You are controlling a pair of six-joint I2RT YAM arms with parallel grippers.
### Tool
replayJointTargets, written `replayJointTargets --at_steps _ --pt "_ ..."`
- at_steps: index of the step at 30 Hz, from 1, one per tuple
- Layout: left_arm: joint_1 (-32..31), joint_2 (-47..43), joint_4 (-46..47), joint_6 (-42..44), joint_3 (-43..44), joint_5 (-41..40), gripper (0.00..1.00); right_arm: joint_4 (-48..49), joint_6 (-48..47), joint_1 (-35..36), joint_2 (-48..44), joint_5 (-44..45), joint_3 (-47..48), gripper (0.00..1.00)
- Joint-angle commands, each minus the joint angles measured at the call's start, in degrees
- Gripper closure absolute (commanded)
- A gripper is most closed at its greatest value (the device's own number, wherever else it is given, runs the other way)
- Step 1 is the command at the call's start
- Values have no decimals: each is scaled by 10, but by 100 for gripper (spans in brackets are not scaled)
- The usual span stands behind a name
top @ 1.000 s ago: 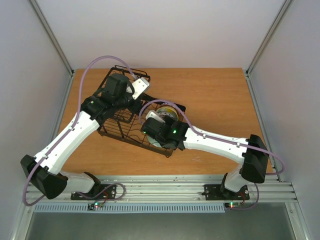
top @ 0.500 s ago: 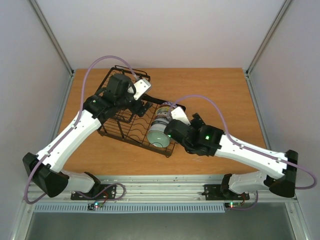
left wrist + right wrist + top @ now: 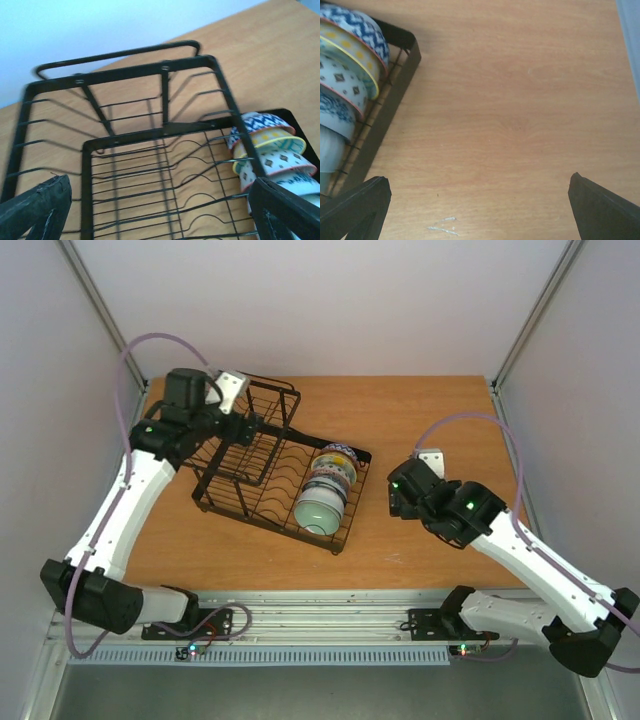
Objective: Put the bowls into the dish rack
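The black wire dish rack (image 3: 262,521) sits slantwise on the left half of the table. Several bowls (image 3: 325,492) stand on edge in a row at its right end, the pale green one nearest the front. In the left wrist view the rack (image 3: 165,132) fills the frame, with the bowls (image 3: 272,150) at the right. My left gripper (image 3: 250,423) hovers open over the rack's raised basket end, nothing between its fingers (image 3: 40,210). My right gripper (image 3: 392,498) hangs open and empty over bare table, right of the rack. The right wrist view has the bowls (image 3: 345,75) at its upper left.
Grey walls close in the wooden table (image 3: 440,420) on three sides. The rack's right corner (image 3: 402,65) lies just left of my right gripper. A small white scuff (image 3: 442,227) marks the wood below that gripper. The aluminium base rail (image 3: 330,615) runs along the near edge.
My right gripper opened, left the pale green bowl in the rack and drew back to the right. My left arm swung back and left, off the rack's middle.
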Motion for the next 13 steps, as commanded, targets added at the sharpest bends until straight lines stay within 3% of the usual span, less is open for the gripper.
replayJointTargets --at_steps 1,13 --pt "58 -54 12 -21 6 33 3 -39 47 -5 36 0 7 1" --pt "102 -106 -42 16 -50 57 3 31 7 -4 -34 -54 -38 1"
